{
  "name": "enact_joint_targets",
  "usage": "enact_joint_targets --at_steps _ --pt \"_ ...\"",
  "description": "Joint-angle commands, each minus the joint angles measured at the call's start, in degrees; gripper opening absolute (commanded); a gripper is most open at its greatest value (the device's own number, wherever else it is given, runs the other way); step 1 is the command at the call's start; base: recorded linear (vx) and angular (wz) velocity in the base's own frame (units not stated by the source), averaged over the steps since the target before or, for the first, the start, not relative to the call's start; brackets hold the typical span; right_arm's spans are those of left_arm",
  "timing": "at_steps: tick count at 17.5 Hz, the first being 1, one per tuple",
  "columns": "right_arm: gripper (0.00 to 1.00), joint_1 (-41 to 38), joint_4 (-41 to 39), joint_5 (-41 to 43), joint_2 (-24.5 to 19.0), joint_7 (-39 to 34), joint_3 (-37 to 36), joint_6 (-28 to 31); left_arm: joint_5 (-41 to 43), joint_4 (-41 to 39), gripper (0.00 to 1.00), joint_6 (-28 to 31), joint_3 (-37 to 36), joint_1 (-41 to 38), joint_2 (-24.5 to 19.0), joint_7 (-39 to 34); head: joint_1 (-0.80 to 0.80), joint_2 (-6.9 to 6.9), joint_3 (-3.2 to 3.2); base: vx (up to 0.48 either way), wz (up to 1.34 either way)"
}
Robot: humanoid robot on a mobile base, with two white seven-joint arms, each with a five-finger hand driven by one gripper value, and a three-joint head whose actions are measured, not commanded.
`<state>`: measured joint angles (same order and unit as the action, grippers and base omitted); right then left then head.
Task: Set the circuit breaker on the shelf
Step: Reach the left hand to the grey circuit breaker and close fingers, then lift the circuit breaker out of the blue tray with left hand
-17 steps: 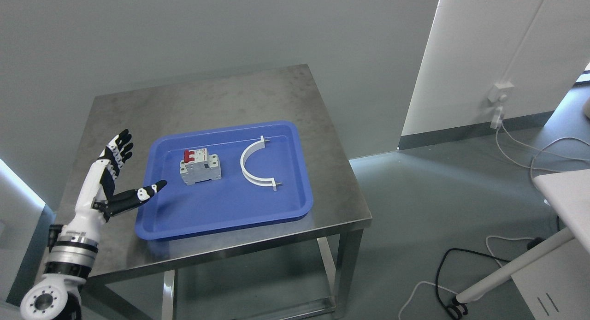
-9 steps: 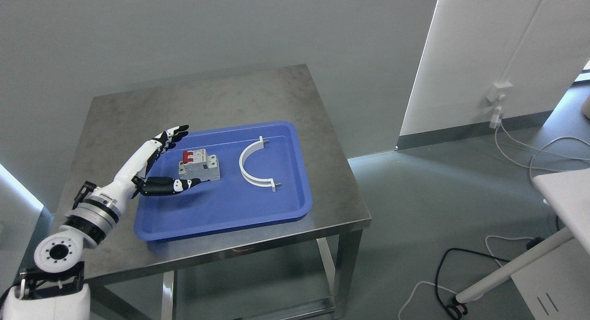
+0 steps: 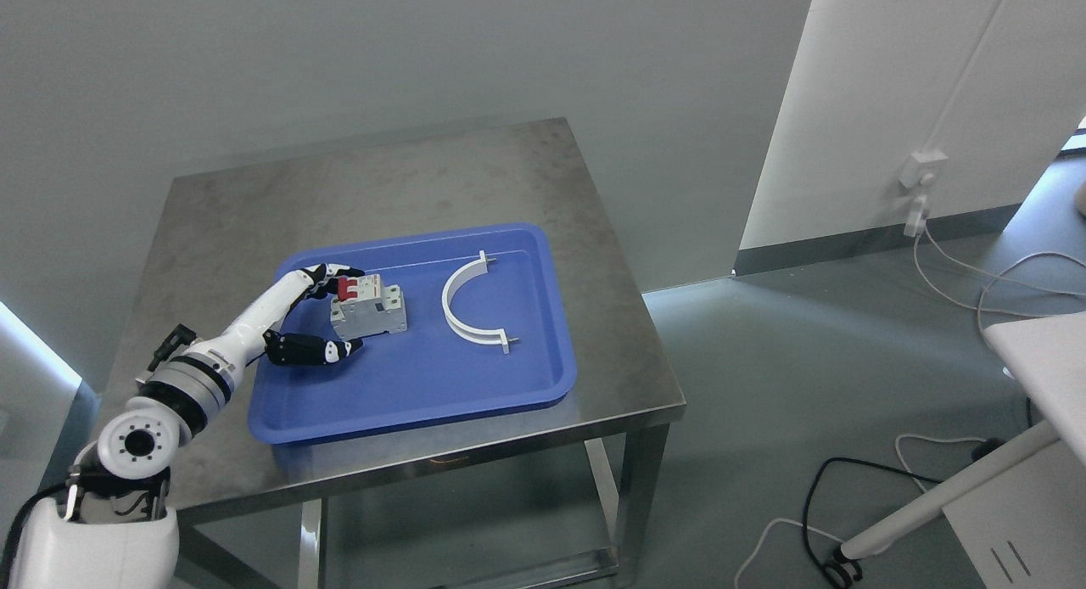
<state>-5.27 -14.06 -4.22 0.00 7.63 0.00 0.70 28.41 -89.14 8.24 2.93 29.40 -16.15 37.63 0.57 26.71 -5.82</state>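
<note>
Head view: a steel table [image 3: 475,173] is seen from above, with a blue tray [image 3: 424,385] set on its near half, closer to the front edge than to the back edge. Inside the tray, toward its left side and rear, a circuit breaker [image 3: 370,307] is seen, grey-white in body with red switch levers on the end facing the tray's back left corner. To its right, nearer the tray's middle and rear edge, a white half-ring clamp [image 3: 467,307] is laid flat, its open side turned toward the tray's right edge; it is kept apart from the breaker by a strip of bare tray floor.

The left hand [image 3: 318,313] is brought in from the lower left, the arm crossing the table's front left corner and the tray's left rim. Its fingers [image 3: 327,275] are curled over the red-lever end of the breaker at the rear, and the thumb [image 3: 318,350] is stretched along the near side, its tip just beside the breaker's front left corner. The breaker is thus bracketed between fingers and thumb. Whether a firm grasp has been closed on it cannot be told, since contact at the thumb is not clearly shown; the breaker is seen resting on the tray floor.

On the floor to the right of the table, cables [image 3: 959,275] are trailed from a wall socket [image 3: 920,171], and part of a white stand [image 3: 942,496] is seen at the lower right.
</note>
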Motion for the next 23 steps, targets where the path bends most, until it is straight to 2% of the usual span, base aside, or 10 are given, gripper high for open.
enact_joint_targets --at_steps 1,4,6,9,11,12,15,16,19,23 --pt "1.00 -0.01 0.00 0.00 1.00 0.19 1.14 3.78 1.91 2.92 0.39 -1.20 -3.38 1.28 -0.11 -0.36 0.00 0.00 0.00 0.000 0.00" --pt "1.00 -0.01 0.00 0.00 1.00 0.19 1.14 3.78 2.00 2.92 0.16 -4.97 -0.22 2.07 2.61 -0.71 0.00 0.00 0.00 0.000 0.00" --pt "1.00 -0.01 0.00 0.00 1.00 0.19 1.14 3.78 1.65 3.01 0.09 -7.09 2.24 2.42 4.54 -0.80 0.00 0.00 0.00 0.000 0.00" --pt "1.00 -0.01 0.00 0.00 1.00 0.19 1.14 3.78 -0.97 2.92 0.10 -11.20 12.05 4.96 13.39 -0.89 0.00 0.00 0.00 0.000 0.00" --pt "1.00 -0.01 0.00 0.00 1.00 0.19 1.14 3.78 -8.85 2.92 0.10 -20.32 19.89 5.59 15.15 -2.02 0.00 0.00 0.00 0.020 0.00" --pt "1.00 -0.01 0.00 0.00 1.00 0.19 1.14 3.78 -13.34 2.92 0.10 -23.15 19.92 5.15 15.15 -5.16 0.00 0.00 0.00 0.019 0.00" --pt "1.00 -0.01 0.00 0.00 1.00 0.19 1.14 3.78 -19.01 1.61 0.11 -25.81 20.53 1.99 15.15 -29.63 0.00 0.00 0.00 0.001 0.00" --pt "1.00 -0.01 0.00 0.00 1.00 0.19 1.14 3.78 -19.35 0.65 0.11 -26.95 20.54 -2.19 15.15 -33.11 0.00 0.00 0.00 -0.020 0.01" --pt "1.00 -0.01 0.00 0.00 1.00 0.19 1.14 3.78 -22.51 -5.85 0.11 -27.31 20.27 -10.83 15.15 -32.53 0.00 0.00 0.00 -0.079 0.10" --pt "1.00 -0.01 0.00 0.00 1.00 0.19 1.14 3.78 -23.05 -8.33 0.11 -30.29 20.54 -15.50 15.15 -26.65 0.00 0.00 0.00 -0.223 0.05"
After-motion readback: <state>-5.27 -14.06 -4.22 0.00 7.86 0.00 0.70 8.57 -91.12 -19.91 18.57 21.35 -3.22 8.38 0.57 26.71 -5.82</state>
